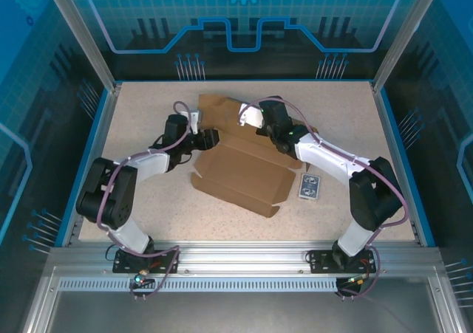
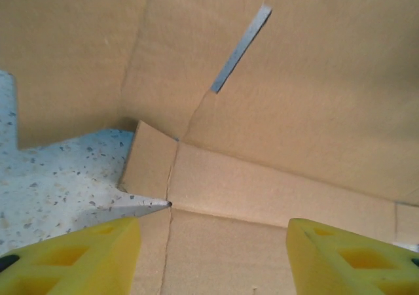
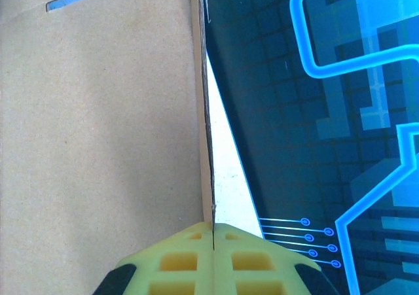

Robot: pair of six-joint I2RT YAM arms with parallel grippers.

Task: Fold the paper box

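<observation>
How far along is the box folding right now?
Partly done: the paper box has creased panels, and its back panel looks raised off the table. In hand: the right claw is shut on a panel's edge, while the left claw is open at a corner flap, gripping nothing. Left: the near panel and its flaps lie flat, and the slot holds no tab, so most folding is ahead.

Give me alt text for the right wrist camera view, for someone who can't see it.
The yellow-fingered right gripper is shut on the edge of a plain brown cardboard paper box, whose panel spans the left. A blue-patterned wall stands at right.
</observation>
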